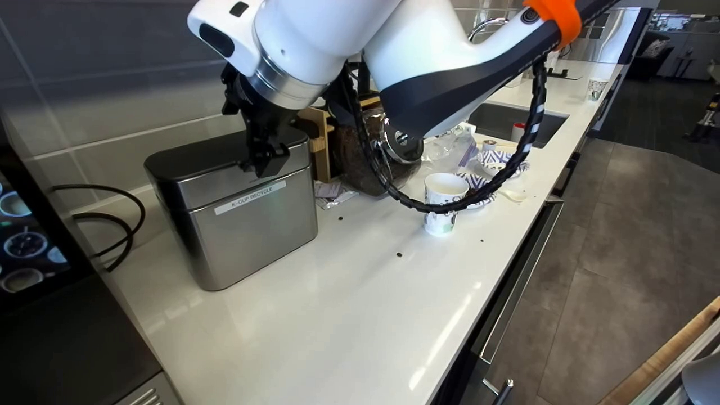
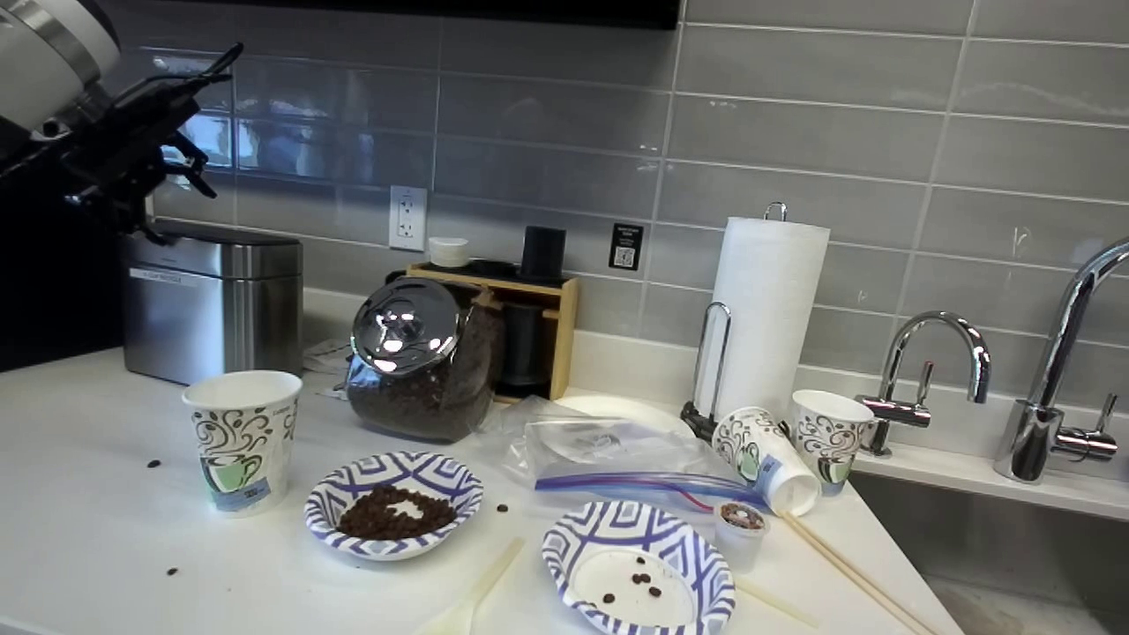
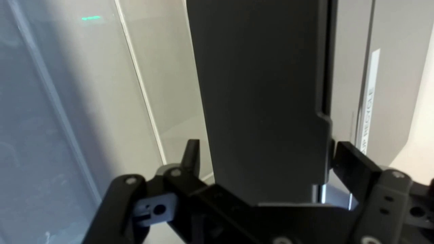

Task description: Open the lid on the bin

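Just below the gripper [image 3: 269, 145], a white label [image 1: 250, 197] on the front of the bin [image 1: 261, 242] reads "K-CUP RECYCLE"; the wrist view gives "RECYCLE" beside a fingertip [image 3: 352, 161]. In an exterior view, well apart from the gripper, a black sign [image 2: 627, 236] on the tiled wall [image 2: 538, 132] carries a QR code [image 2: 624, 257] under wording too small to read.

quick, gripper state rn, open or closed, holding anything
Gripper: open, holding nothing, by the closed lid of the K-Cup recycle bin; whether it touches can't be told.
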